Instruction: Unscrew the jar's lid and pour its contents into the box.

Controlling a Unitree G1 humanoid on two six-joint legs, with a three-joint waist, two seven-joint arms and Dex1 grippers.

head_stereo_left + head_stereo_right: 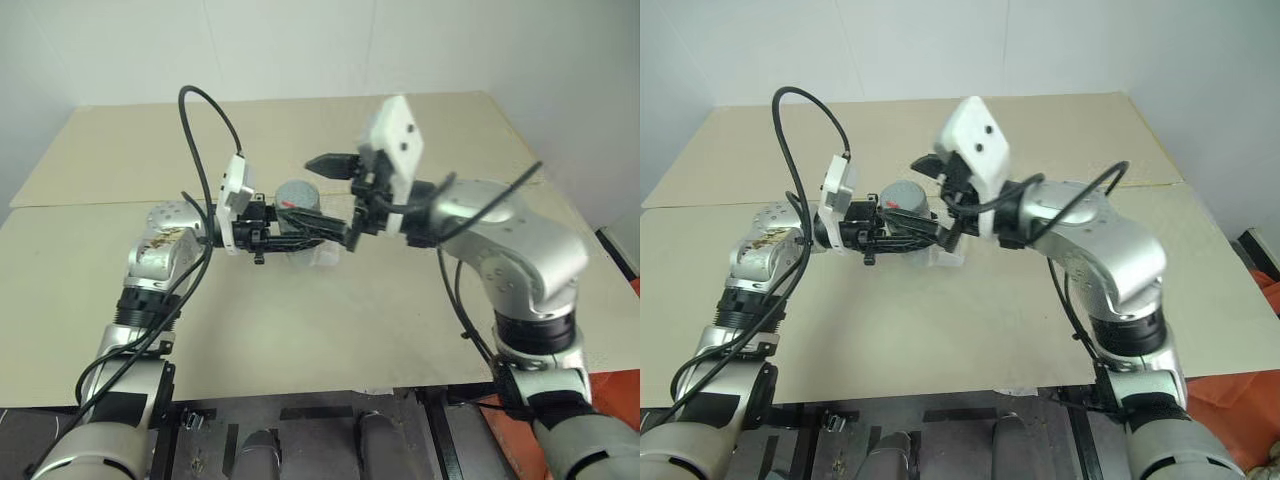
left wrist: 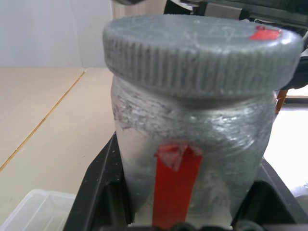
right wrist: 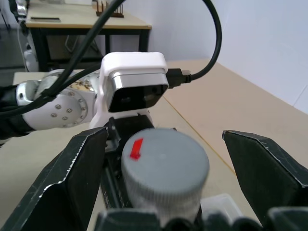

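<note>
My left gripper (image 1: 308, 226) is shut on the jar (image 2: 192, 159), a small cloudy cylinder with a red strip down its side, and holds it upright above the table. The grey ribbed lid (image 3: 166, 168) sits on the jar with a small red mark (image 3: 137, 148) on top. From the far right, my right gripper (image 1: 331, 196) stands open around the lid, one finger on each side and apart from it. The box (image 1: 322, 258), whitish and translucent, lies on the table just below and beside the jar; one corner of the box (image 2: 33, 209) appears in the left wrist view.
The tan table (image 1: 330, 330) is made of two boards with a seam (image 1: 90, 203) running across the middle from left to right. Its front edge (image 1: 300, 392) is close to me. An orange object (image 1: 625, 290) lies off the table at the right.
</note>
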